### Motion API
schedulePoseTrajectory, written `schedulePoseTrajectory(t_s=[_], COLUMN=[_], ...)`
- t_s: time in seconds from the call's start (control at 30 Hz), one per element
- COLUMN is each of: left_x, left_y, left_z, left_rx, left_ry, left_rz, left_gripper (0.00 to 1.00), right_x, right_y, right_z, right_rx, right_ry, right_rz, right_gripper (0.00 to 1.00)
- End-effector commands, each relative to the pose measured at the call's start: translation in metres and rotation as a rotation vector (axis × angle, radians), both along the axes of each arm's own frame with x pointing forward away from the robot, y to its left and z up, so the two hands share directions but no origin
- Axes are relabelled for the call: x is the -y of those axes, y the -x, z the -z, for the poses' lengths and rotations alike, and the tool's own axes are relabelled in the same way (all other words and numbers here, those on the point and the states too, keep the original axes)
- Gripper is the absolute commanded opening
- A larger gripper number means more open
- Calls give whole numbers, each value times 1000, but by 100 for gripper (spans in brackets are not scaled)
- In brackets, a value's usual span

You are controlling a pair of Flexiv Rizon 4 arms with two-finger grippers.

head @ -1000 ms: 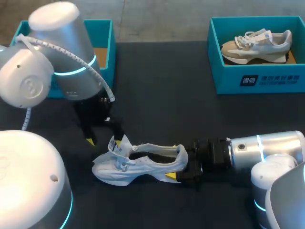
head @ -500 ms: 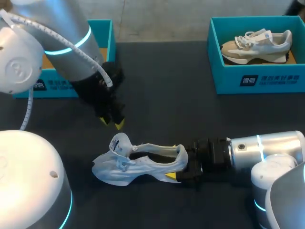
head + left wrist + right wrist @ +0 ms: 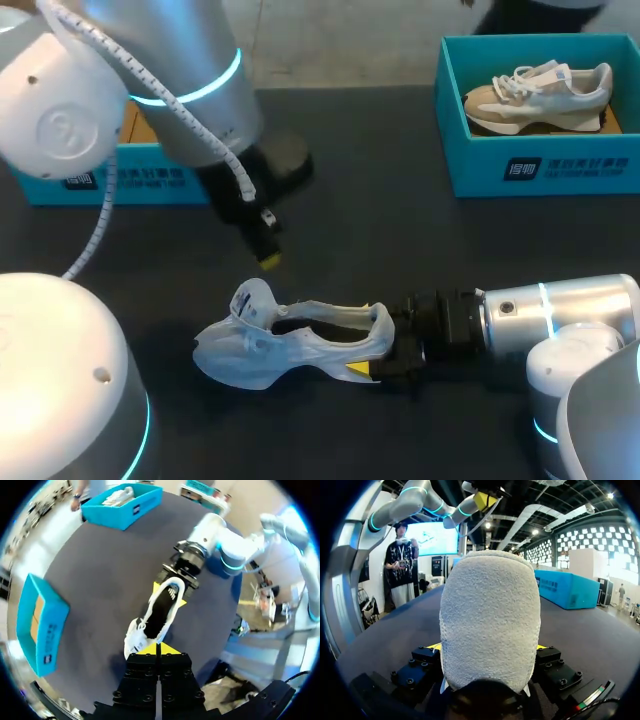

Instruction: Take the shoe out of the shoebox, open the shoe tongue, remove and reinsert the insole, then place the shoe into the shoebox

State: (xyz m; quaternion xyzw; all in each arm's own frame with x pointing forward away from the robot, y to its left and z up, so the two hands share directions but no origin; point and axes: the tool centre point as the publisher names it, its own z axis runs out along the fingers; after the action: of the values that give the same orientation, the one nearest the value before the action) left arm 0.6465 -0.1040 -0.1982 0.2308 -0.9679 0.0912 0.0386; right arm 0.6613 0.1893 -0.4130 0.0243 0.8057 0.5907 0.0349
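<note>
A white shoe [image 3: 285,345] stands upright on the black table, toe to the left, its tongue [image 3: 248,298] standing up. My right gripper [image 3: 375,352] is shut on the shoe's heel [image 3: 490,615], which fills the space between its fingers. My left gripper [image 3: 268,258] hangs shut and empty a little above and behind the tongue. Seen from the left wrist, the shoe [image 3: 159,611] lies ahead of the closed yellow tips of the left gripper [image 3: 157,649], with the right gripper [image 3: 172,586] at its far end. The empty blue shoebox [image 3: 100,182] is partly hidden behind my left arm.
A second blue box [image 3: 545,165] at the back right holds a beige and white shoe [image 3: 540,92]. The left arm's large body stands over the table's left side. Bare black table lies between the two boxes.
My left gripper has closed and lifted away towards the back right. The tongue stays raised. The right gripper and the shoe have not moved.
</note>
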Motion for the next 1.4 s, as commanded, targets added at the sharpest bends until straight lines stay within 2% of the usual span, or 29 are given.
schedulePoseTrajectory(t_s=[0.03,0.33,0.47,0.53,0.67,1.0,1.4], left_x=[1,3,17,23,32,49,52], left_y=[-2,-4,-7,-9,-8,-6,-5], left_z=[-1,2,21,30,45,76,81], left_rx=[14,14,39,45,85,63,77], left_ry=[-3,3,63,41,66,35,26], left_rz=[99,108,340,353,476,684,700], left_gripper=[0,0,0,0,0,0,0], right_x=[-1,-1,-1,-1,-1,-1,-1], right_y=[1,1,1,1,1,1,1], right_z=[0,0,0,0,0,0,0], right_rx=[0,0,0,0,0,0,0], right_ry=[2,2,2,2,2,2,2], right_rz=[2,2,2,2,2,2,2], right_gripper=[0,0,0,0,0,0,0])
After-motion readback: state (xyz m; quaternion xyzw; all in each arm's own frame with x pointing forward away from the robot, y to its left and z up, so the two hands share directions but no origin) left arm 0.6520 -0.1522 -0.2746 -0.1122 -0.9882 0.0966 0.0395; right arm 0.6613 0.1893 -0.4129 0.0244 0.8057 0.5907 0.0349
